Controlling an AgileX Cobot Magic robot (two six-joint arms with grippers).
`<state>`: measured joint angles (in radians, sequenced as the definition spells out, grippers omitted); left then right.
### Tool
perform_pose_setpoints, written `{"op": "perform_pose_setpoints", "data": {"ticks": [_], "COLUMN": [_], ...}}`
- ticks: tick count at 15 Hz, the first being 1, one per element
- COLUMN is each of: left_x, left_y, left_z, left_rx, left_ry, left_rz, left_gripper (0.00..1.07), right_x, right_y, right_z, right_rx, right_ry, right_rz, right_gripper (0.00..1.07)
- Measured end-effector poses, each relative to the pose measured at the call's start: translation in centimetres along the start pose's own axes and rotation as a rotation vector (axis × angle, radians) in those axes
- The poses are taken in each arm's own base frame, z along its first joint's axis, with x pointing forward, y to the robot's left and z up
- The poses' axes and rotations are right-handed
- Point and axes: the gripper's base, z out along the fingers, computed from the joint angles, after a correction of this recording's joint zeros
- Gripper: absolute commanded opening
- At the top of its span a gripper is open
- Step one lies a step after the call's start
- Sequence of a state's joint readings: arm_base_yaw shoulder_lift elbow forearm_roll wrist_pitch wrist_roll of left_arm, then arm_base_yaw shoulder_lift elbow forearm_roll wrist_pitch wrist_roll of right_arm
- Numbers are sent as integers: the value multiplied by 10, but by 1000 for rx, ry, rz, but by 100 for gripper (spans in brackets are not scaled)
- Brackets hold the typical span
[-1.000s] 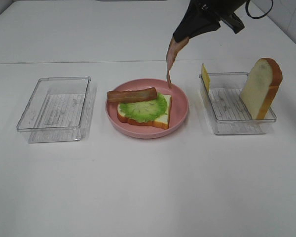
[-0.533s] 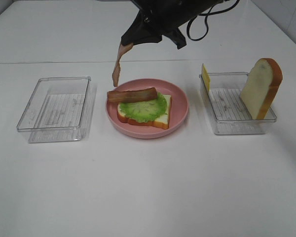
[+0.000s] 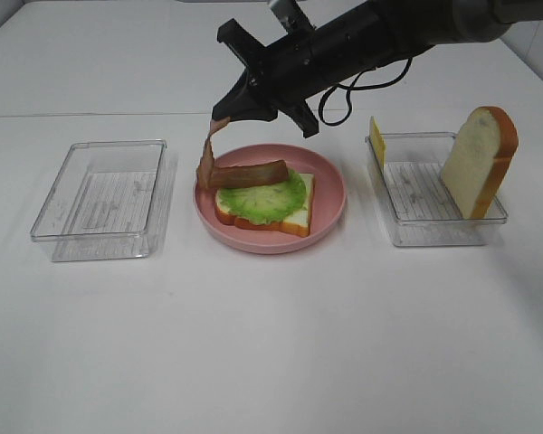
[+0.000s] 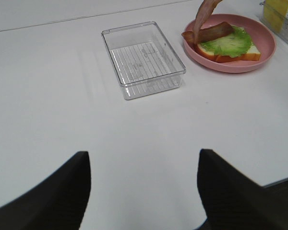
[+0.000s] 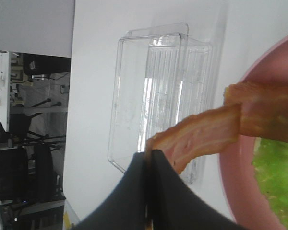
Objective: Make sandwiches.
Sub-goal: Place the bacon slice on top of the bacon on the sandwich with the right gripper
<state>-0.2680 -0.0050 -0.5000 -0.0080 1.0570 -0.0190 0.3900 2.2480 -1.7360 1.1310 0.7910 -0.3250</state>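
- While my left gripper [image 4: 144, 157] waits well back from the work with its jaws spread wide and nothing between them, the job sits with my other arm; I see nothing in the left tray [image 3: 98, 197].
- My right gripper [image 3: 223, 118] has reached across the middle and is clenched on the top end of the second bacon strip [image 3: 205, 160], just above the left edge of the pink plate [image 3: 331, 193].
- That strip hangs with its long axis nearly upright, leaning a little. Its free end points down, at or just beside the left tip of the first bacon strip [image 3: 244, 174]; I cannot tell if they touch.
- On the plate lie the bottom bread slice [image 3: 300, 214], the lettuce [image 3: 268, 195] on it, and the first strip across the back, long axis running left to right.
- I judge this the bacon-laying step. Next I should lower and sweep rightward so the strip folds flat on the bare lettuce, parallel to the first, then let go.
- In the right tray [image 3: 434, 239] the cheese [image 3: 376, 143] stands on edge at the left wall and the top bread slice [image 3: 478, 163] leans upright at the right; both are yet to be placed.
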Motion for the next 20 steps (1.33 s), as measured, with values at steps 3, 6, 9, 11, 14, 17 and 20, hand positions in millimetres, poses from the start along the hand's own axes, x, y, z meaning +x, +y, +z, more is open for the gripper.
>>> {"op": "perform_pose_setpoints", "data": {"ticks": [3, 6, 9, 11, 14, 17, 20], "left_x": [0, 0, 0, 0, 0, 0, 0], "left_y": [0, 0, 0, 0, 0, 0, 0], "left_z": [0, 0, 0, 0, 0, 0, 0], "left_rx": [0, 0, 0, 0, 0, 0, 0], "left_ry": [0, 0, 0, 0, 0, 0, 0], "left_rz": [0, 0, 0, 0, 0, 0, 0], "left_gripper": [62, 62, 62, 62, 62, 62, 62], "right_x": [2, 4, 3, 2, 2, 3, 8], "right_y": [-8, -22, -26, -33, -36, -37, -37], "right_z": [0, -4, -12, -18, -20, -20, -21], "right_rx": [92, 252, 367, 466, 507, 514, 527], "right_ry": [27, 50, 45, 39, 43, 52, 100], "right_rz": [-23, -44, -59, -63, -67, -57, -58], "right_gripper": [0, 0, 0, 0, 8, 49, 75]}}
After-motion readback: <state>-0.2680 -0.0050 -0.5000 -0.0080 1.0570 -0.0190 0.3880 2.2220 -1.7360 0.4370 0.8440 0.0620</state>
